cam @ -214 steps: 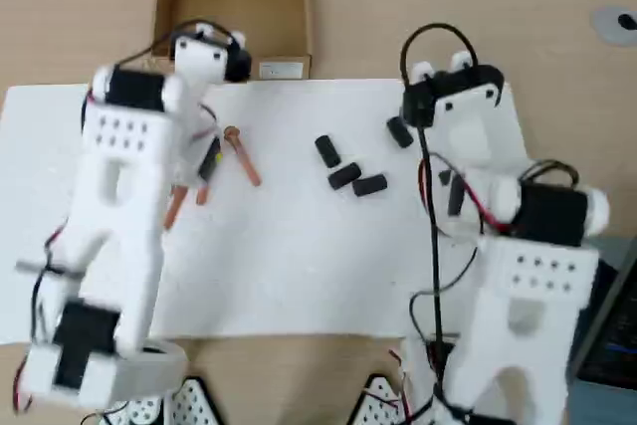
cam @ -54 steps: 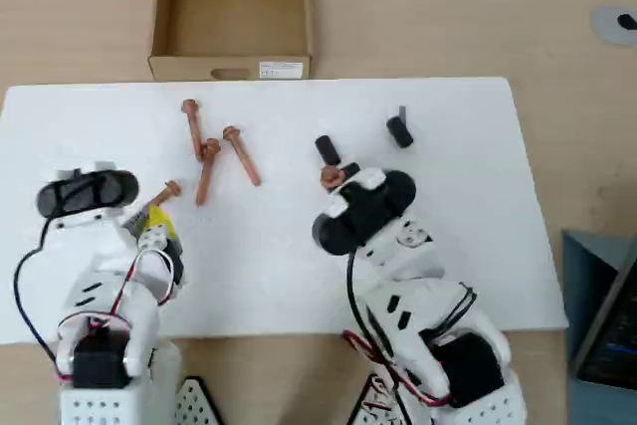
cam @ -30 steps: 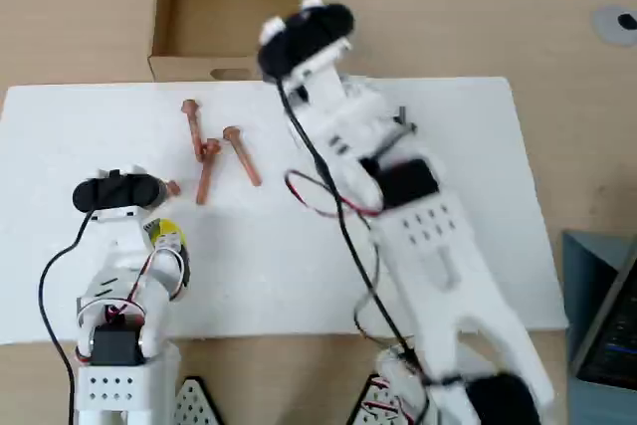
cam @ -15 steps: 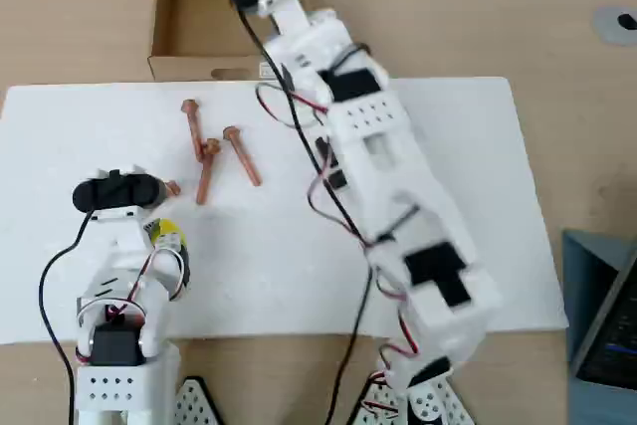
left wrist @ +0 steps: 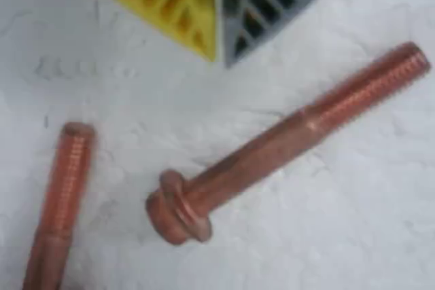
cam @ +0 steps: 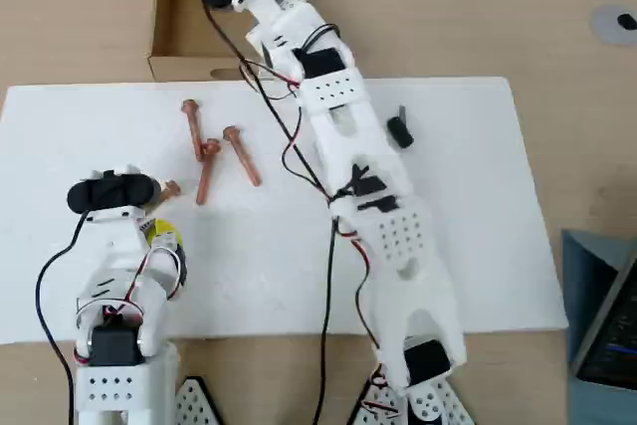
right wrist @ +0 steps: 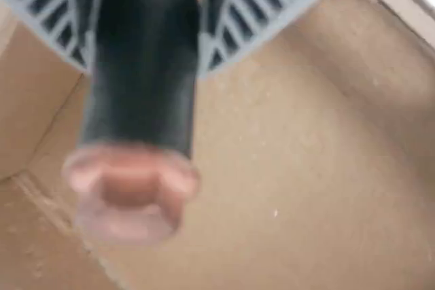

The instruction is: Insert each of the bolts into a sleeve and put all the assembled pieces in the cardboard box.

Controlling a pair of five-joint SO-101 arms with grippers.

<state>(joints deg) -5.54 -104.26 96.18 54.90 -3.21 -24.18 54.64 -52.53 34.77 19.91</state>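
Observation:
My right gripper (right wrist: 146, 28) is shut on a black sleeve (right wrist: 139, 66) with a copper bolt head (right wrist: 129, 188) sticking out of its end. It hangs just above the floor of the cardboard box (right wrist: 312, 168). In the high view the right arm (cam: 338, 136) stretches from the front edge across the mat into the box (cam: 164, 27). My left gripper (left wrist: 219, 52) is shut on nothing, right above a loose bolt (left wrist: 272, 147) on the mat, with another bolt (left wrist: 58, 195) beside it. Three more bolts (cam: 242, 154) lie left of centre. One black sleeve (cam: 399, 131) lies beside the right arm.
A white mat (cam: 468, 246) covers the table's middle. The left arm (cam: 119, 276) sits folded at the front left. A dark device (cam: 607, 325) stands at the right edge. A grey round object (cam: 617, 22) lies at the far right.
The right arm has swung left and reached farther into the box with the sleeved bolt. The black sleeve beside it has come back into sight. The left arm stayed put.

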